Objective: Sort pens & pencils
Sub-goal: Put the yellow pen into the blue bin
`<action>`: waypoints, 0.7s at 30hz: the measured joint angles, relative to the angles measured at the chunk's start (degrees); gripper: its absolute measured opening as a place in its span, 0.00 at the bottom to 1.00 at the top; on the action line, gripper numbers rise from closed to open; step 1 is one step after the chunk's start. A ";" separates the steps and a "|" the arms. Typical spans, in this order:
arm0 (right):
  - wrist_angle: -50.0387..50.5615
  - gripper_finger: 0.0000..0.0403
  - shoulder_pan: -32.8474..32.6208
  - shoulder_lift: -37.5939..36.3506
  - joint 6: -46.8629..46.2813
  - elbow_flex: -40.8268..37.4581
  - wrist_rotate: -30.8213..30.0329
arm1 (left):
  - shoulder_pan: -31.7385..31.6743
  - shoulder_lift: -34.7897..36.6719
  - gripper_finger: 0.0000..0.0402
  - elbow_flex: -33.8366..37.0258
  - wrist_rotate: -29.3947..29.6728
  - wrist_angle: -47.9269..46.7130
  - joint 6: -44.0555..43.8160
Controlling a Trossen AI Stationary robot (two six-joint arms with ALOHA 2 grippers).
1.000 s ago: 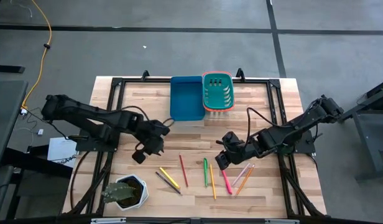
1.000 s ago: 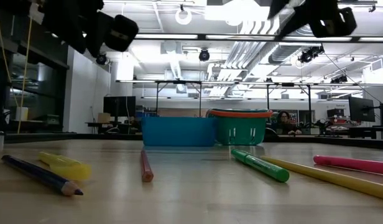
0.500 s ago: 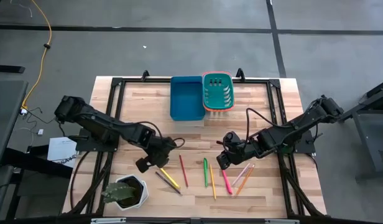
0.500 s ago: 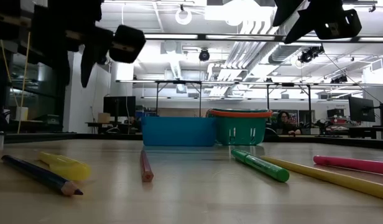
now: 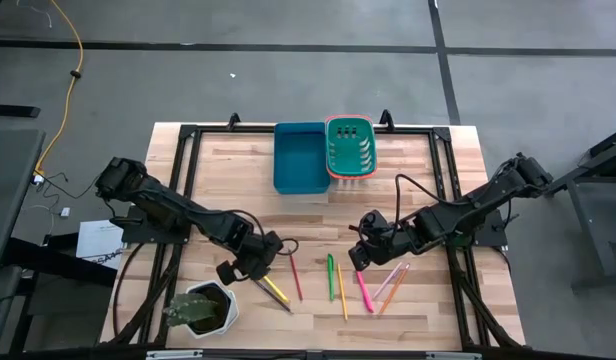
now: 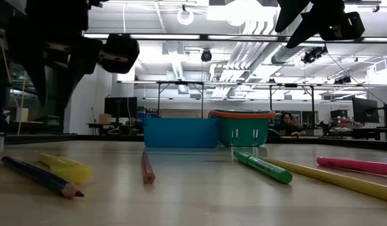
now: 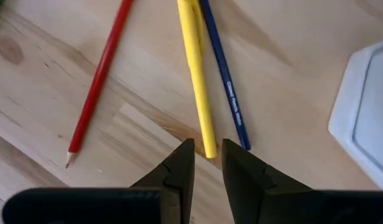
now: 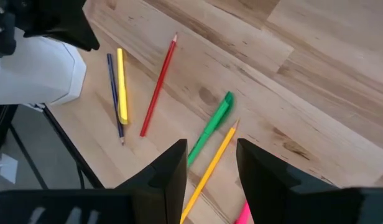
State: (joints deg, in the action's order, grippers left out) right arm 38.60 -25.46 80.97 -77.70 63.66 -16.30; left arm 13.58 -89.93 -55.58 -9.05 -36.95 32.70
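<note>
Several pens and pencils lie flat on the table's near half: a dark purple pencil (image 5: 272, 296), a yellow pen (image 5: 273, 286), a red pencil (image 5: 295, 274), a green marker (image 5: 330, 276), a yellow pencil (image 5: 342, 292), a pink marker (image 5: 365, 292), and pink and orange pencils (image 5: 392, 284). My left gripper (image 5: 258, 262) hovers open above the yellow pen's far end (image 7: 208, 148), which shows between its fingertips (image 7: 208, 146), with the purple pencil (image 7: 227, 87) beside it. My right gripper (image 5: 356, 258) hangs open above the green marker (image 8: 211, 127) and yellow pencil (image 8: 210, 168), touching nothing.
A blue bin (image 5: 300, 157) and a green basket with an orange rim (image 5: 350, 147) stand side by side at the table's far edge. A white pot with a plant (image 5: 203, 308) sits at the near left corner, close to the purple pencil. A person sits far behind the table (image 6: 286, 123).
My left gripper has moved toward the table's near edge and a little to the right, from mid-table to above the far end of the yellow pen. The pens and pencils have stayed where they were.
</note>
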 joint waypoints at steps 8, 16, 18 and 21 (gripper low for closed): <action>0.18 0.32 0.01 -0.02 0.12 0.00 -0.19 | -0.04 -1.57 0.17 -0.08 2.68 4.65 -1.48; 0.75 0.32 0.01 -0.02 0.33 0.00 -0.15 | -0.06 -2.80 0.17 0.05 1.74 4.87 -1.68; 1.04 0.32 0.01 -0.02 0.33 0.00 -0.15 | -0.04 -3.45 0.17 -0.04 0.72 5.84 -1.93; 1.40 0.32 0.00 -0.02 0.36 0.00 -0.10 | 0.05 -4.05 0.17 -0.04 -0.53 6.91 -2.78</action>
State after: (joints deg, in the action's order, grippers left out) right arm 40.00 -25.46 80.95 -77.34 63.66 -16.40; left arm 13.63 -93.98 -55.62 -9.58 -30.04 29.92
